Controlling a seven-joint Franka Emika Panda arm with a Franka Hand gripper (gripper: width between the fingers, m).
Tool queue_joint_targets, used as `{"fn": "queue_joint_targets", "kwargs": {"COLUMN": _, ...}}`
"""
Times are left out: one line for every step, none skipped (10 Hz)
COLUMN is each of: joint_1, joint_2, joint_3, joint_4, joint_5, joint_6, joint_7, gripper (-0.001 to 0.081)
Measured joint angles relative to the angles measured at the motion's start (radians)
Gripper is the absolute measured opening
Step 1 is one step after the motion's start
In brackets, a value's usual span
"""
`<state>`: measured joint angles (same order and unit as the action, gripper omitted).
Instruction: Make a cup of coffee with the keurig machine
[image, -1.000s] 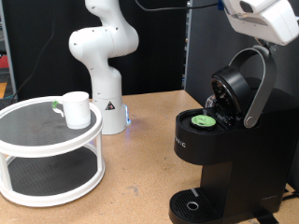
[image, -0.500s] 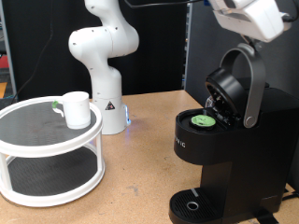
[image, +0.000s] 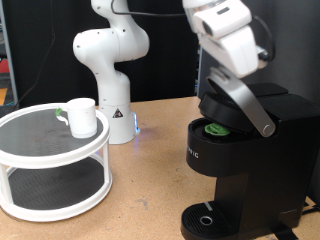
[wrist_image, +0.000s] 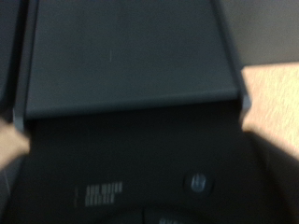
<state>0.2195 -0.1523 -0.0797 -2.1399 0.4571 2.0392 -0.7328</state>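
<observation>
One white robot arm base stands at the far side of a brown wooden surface, dark panels behind. At right, the tall matte black keurig machine has its lid part-lowered over a green-topped pod; its front lettering is unreadable. The white pincer presses the lid's silver-grey handle, its opening impossible to tell. The small white ceramic cup sits on a white two-tier round stand at left.

You have a brown wooden tabletop carrying three things. The keurig machine stands at its right edge, round drip tray near the front. A white two-tier round stand sits at the left edge. The white robot arm base rises near the back edge, between the two, just beside the stand.
</observation>
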Motion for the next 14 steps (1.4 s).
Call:
{"fn": "queue_joint_targets", "kwargs": {"joint_1": -0.009, "joint_2": 0.001, "joint_3": -0.007, "joint_4": -0.022, "joint_5": -0.006, "joint_6": 0.013, "joint_7": -0.023, "gripper": 0.0002}}
{"fn": "queue_joint_targets", "kwargs": {"joint_1": -0.015, "joint_2": 0.002, "joint_3": -0.015, "joint_4": -0.038, "joint_5": -0.006, "joint_6": 0.022, "joint_7": -0.045, "gripper": 0.0002}}
{"fn": "queue_joint_targets", "kwargs": {"joint_1": -0.022, "joint_2": 0.002, "joint_3": -0.021, "joint_4": -0.051, "joint_5": -0.006, "joint_6": 0.03, "joint_7": -0.065, "gripper": 0.0002}}
{"fn": "queue_joint_targets", "kwargs": {"joint_1": -0.027, "joint_2": 0.003, "joint_3": -0.027, "joint_4": -0.062, "joint_5": -0.006, "joint_6": 0.038, "joint_7": -0.084, "gripper": 0.0002}}
{"fn": "queue_joint_targets", "kwargs": {"joint_1": -0.034, "joint_2": 0.003, "joint_3": -0.032, "joint_4": -0.075, "joint_5": -0.01, "joint_6": 0.049, "joint_7": -0.105, "gripper": 0.0002}}
{"fn": "queue_joint_targets", "kwargs": {"joint_1": -0.038, "joint_2": 0.003, "joint_3": -0.038, "joint_4": -0.089, "joint_5": -0.018, "joint_6": 0.057, "joint_7": -0.124, "gripper": 0.0002}}
{"fn": "queue_joint_targets", "kwargs": {"joint_1": -0.043, "joint_2": 0.003, "joint_3": -0.044, "joint_4": -0.102, "joint_5": -0.024, "joint_6": 0.065, "joint_7": -0.143, "gripper": 0.0002}}
{"fn": "queue_joint_targets", "kwargs": {"joint_1": -0.046, "joint_2": 0.003, "joint_3": -0.046, "joint_4": -0.114, "joint_5": -0.025, "joint_6": 0.078, "joint_7": -0.157, "gripper": 0.0002}}
{"fn": "queue_joint_targets", "kwargs": {"joint_1": -0.048, "joint_2": 0.003, "joint_3": -0.048, "joint_4": -0.126, "joint_5": -0.028, "joint_6": 0.089, "joint_7": -0.168, "gripper": 0.0002}}
{"fn": "queue_joint_targets", "kwargs": {"joint_1": -0.05, "joint_2": 0.003, "joint_3": -0.051, "joint_4": -0.136, "joint_5": -0.028, "joint_6": 0.096, "joint_7": -0.177, "gripper": 0.0002}}
{"fn": "queue_joint_targets", "kwargs": {"joint_1": -0.052, "joint_2": 0.002, "joint_3": -0.053, "joint_4": -0.142, "joint_5": -0.028, "joint_6": 0.102, "joint_7": -0.182, "gripper": 0.0002}}
{"fn": "queue_joint_targets", "kwargs": {"joint_1": -0.053, "joint_2": 0.002, "joint_3": -0.053, "joint_4": -0.143, "joint_5": -0.028, "joint_6": 0.107, "joint_7": -0.183, "gripper": 0.0002}}
{"fn": "queue_joint_targets", "kwargs": {"joint_1": -0.053, "joint_2": 0.002, "joint_3": -0.053, "joint_4": -0.144, "joint_5": -0.029, "joint_6": 0.109, "joint_7": -0.183, "gripper": 0.0002}}
{"fn": "queue_joint_targets", "kwargs": {"joint_1": -0.053, "joint_2": 0.001, "joint_3": -0.053, "joint_4": -0.144, "joint_5": -0.029, "joint_6": 0.11, "joint_7": -0.183, "gripper": 0.0002}}
